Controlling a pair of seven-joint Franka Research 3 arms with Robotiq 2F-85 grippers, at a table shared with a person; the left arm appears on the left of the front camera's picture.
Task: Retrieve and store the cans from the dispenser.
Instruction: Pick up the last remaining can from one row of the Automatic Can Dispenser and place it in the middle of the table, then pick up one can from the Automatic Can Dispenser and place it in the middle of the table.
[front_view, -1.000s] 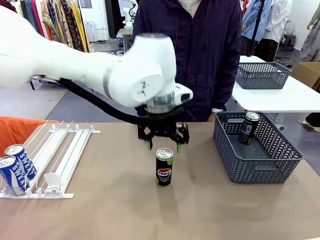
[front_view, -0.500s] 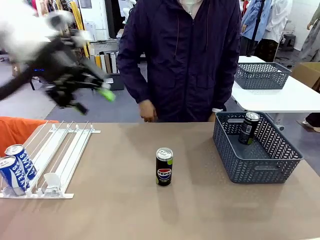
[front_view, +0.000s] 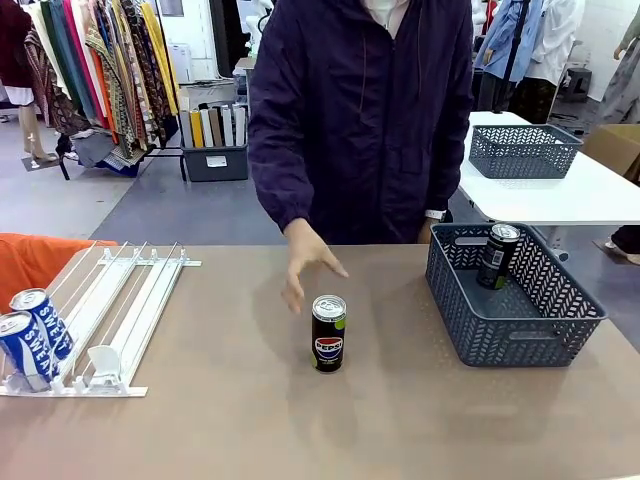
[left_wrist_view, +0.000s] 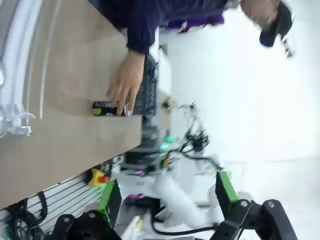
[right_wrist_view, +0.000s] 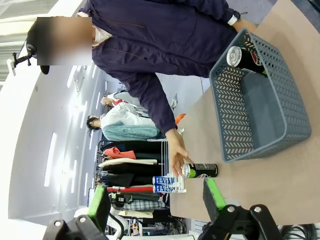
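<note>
A black Pepsi can (front_view: 328, 333) stands upright mid-table, with a person's hand (front_view: 305, 264) just behind its top. Another Pepsi can (front_view: 497, 256) leans inside the grey lattice basket (front_view: 520, 325) on the right. Two blue SWEAT cans (front_view: 42, 322) (front_view: 22, 346) sit at the near end of the white dispenser (front_view: 130, 305) on the left. My left gripper (left_wrist_view: 167, 195) is open and empty, high off the table, with the Pepsi can (left_wrist_view: 102, 108) far off. My right gripper (right_wrist_view: 156, 199) is also open and empty, far from the can (right_wrist_view: 200, 170) and the basket (right_wrist_view: 227, 120).
The person stands at the table's far edge, one arm reaching over it. A second grey basket (front_view: 525, 150) sits on a white table at the back right. An orange object (front_view: 30, 262) lies beyond the table's left edge.
My left gripper, open just above the Pepsi can, swung up and left and out of the front view. The person's hand came down towards that can.
</note>
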